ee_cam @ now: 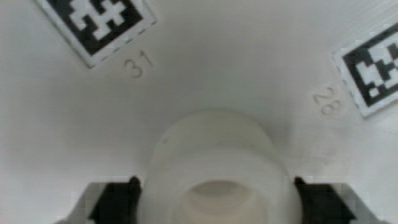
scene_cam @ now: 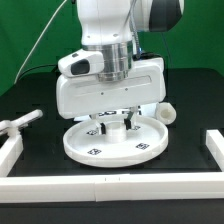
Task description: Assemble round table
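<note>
The large round rimmed disc lies flat on the black table with its tags up. In the wrist view its surface shows tags 31 and 28. The short thick hub stands upright at the disc's centre, with a round recess in its top end. My gripper comes straight down over it, and both black pads press on the hub's sides. In the exterior view the gripper holds the disc by its hub. The cross-shaped foot lies on the table at the exterior view's left.
Long white border bars run along the left, front and right of the work area. A small rounded white piece shows behind the hand at the exterior view's right. Black cables hang at the back left.
</note>
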Tool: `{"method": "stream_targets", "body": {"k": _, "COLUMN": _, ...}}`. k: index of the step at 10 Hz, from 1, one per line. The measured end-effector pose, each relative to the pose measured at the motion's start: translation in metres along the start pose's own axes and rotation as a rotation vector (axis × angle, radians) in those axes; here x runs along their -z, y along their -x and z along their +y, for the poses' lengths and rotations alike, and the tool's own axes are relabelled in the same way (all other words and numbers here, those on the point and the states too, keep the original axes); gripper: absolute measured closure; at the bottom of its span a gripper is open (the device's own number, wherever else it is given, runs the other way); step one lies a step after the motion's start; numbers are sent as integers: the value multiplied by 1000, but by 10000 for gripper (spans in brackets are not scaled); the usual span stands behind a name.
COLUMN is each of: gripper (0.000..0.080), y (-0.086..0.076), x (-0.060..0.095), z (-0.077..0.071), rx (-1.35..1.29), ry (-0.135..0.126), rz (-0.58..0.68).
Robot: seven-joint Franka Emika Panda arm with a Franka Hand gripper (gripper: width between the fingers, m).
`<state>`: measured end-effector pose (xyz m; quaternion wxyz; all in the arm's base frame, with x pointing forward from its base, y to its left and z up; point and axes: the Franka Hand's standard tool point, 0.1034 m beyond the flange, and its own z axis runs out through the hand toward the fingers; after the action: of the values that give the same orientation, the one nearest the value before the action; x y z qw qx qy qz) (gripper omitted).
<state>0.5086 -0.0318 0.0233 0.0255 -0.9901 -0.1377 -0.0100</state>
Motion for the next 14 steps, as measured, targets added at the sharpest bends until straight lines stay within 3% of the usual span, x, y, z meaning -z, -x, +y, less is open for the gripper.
{"method": "stream_targets", "body": {"k": 1, "gripper": 396, "y": -16, "x": -1, "z": 5, "rx": -3, "ry": 2, "rz": 13}}
{"method": "stream_targets", "body": {"k": 3, "gripper": 396, "y": -32, "x": -2, "z": -4, "rx": -52, "ry": 1, "rz": 39}}
{"method": "stream_targets", "body": {"k": 9, "gripper": 396, "y": -35, "x": -1, "z": -8, "rx": -81, "ry": -6, "rz": 44}}
{"method": "stream_targets", "body": {"k": 12, "gripper": 396, "y": -61, "x": -5, "z": -29, "rx": -100, "ry": 4, "rz": 86}}
{"method": "stream_targets", "body": {"k": 14, "gripper": 396, "y": -70, "x": -7, "z": -40, "rx": -103, "ry": 0, "rz": 87}}
